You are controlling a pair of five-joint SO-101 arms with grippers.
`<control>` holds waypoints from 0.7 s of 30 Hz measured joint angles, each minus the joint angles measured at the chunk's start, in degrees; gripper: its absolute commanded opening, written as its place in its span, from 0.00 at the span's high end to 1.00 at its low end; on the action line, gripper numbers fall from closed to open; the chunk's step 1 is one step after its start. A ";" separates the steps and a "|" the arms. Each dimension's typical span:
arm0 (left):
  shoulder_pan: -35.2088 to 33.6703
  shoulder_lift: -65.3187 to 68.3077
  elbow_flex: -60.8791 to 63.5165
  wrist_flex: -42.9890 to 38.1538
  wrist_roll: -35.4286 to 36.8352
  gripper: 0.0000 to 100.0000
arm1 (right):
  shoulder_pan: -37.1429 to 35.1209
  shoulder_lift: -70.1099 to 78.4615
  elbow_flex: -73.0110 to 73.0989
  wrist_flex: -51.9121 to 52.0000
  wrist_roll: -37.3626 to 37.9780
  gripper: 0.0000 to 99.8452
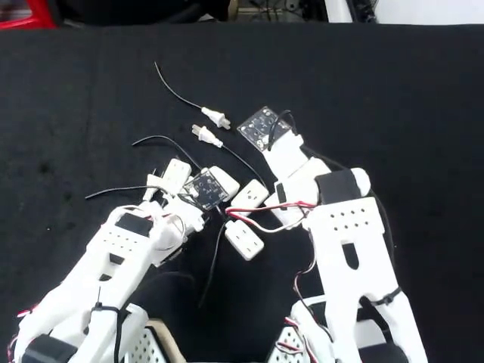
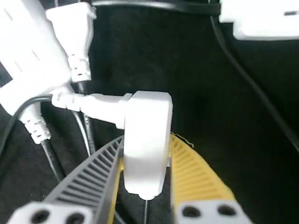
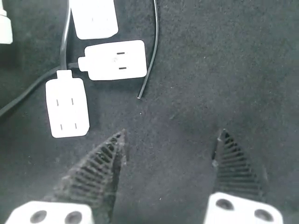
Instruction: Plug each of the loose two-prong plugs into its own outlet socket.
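The left pincer [image 2: 145, 156] clamps a white plastic outlet socket [image 2: 147, 123] edgewise; the loose white two-prong plug [image 1: 206, 135] lies beyond that socket, nearer the wide-open right pincer [image 3: 170, 140]

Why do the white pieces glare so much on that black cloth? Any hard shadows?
High view: the white outlet block glares against the black cloth table. Left wrist view: the white rounded plastic block in the left gripper looks nearly featureless. Right wrist view: even light, slots plain on the white two-slot outlet block, no hard shadows near the open right gripper.
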 measured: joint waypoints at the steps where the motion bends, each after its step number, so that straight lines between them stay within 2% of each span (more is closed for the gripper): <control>1: 0.00 0.00 0.00 0.09 0.00 0.97 | 0.00 0.00 0.00 0.00 0.00 0.71; 6: 0.18 0.00 -0.88 4.13 0.44 0.97 | 0.00 0.18 0.00 0.00 0.00 0.71; 11: -1.05 -1.23 -10.55 15.65 0.53 0.97 | 0.00 0.18 0.00 0.00 0.00 0.71; 14: -5.27 -3.69 -19.78 21.36 0.18 0.97 | 0.00 0.18 0.00 0.00 0.00 0.71; 17: -10.02 -4.31 -29.45 25.05 -3.60 0.97 | 0.00 0.18 0.00 0.00 0.00 0.71; 21: -15.82 -0.70 -38.59 24.35 -8.97 0.97 | 0.00 0.18 0.00 0.00 0.00 0.71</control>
